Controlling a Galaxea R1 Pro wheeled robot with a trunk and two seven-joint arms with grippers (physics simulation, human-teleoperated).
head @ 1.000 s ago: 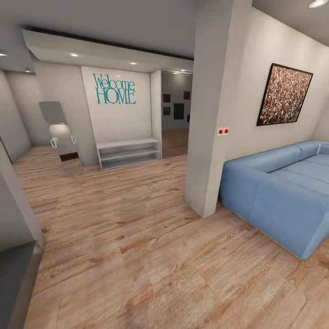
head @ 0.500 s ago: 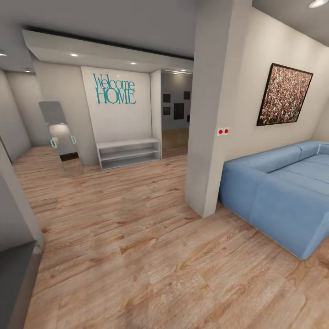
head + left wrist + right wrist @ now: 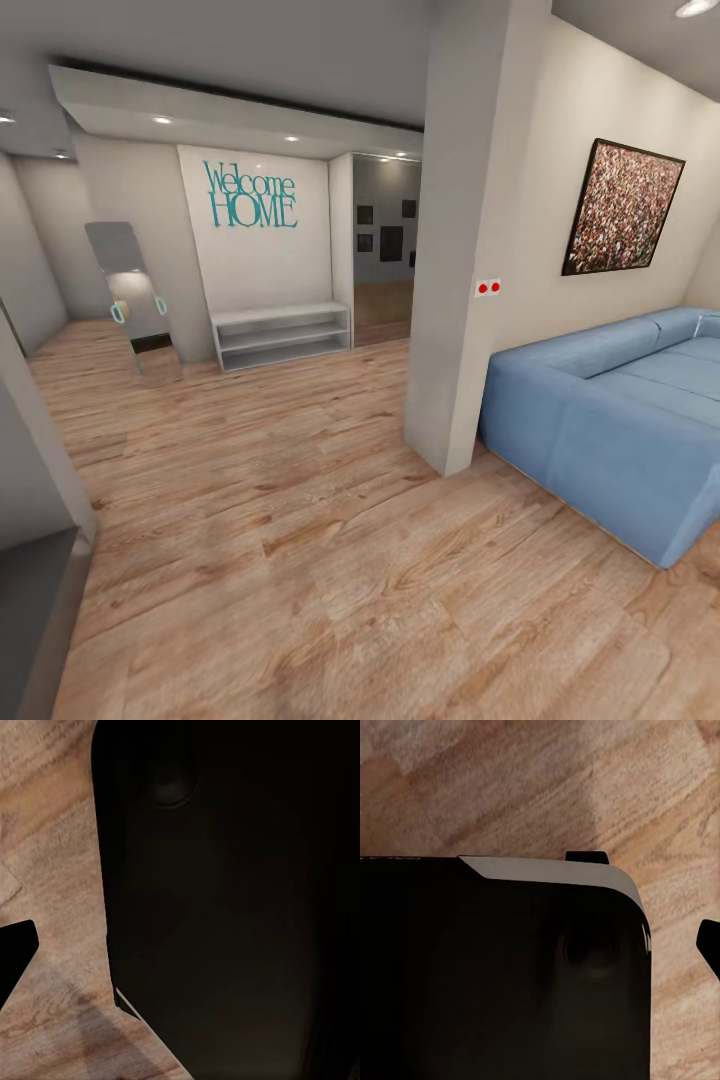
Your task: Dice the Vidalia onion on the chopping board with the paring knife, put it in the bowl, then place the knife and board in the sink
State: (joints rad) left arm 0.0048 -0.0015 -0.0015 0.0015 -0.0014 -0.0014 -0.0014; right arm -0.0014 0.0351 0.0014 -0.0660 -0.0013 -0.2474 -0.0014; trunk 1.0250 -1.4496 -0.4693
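A warm brown wood-plank floor [image 3: 300, 540] spreads across the lower two thirds of the head view. At the right edge sits a big pale-blue upholstered sofa [image 3: 620, 430]. Up the centre right rises a plain off-white square pillar [image 3: 460, 250] carrying a small white switch plate with two red dots [image 3: 488, 288]. On the wall at the upper right hangs a dark-framed speckled picture [image 3: 622, 208]. In the upper left, a white wall panel bears teal "Welcome HOME" lettering [image 3: 250, 195] above a low white open shelf unit [image 3: 282, 335]; further left, a tall mirror panel [image 3: 135, 300] leans against the wall. A grey slab edge [image 3: 35, 610] cuts the lower left corner.

This is a living space, not the kitchen, so the onion, sink, board, knife and bowl lie somewhere outside these pictures, and the robot appears to be standing still.

Both wrist views look down on plank flooring past a large black housing [image 3: 240, 907] of the robot's own body, with a pale trim [image 3: 547, 870] along its edge in the right wrist view. I cannot tell how wide either gripper stands.

The likely risk from here is the drive itself: turning tightly could clip the pillar's corner or the sofa, since both stand close to the open path.
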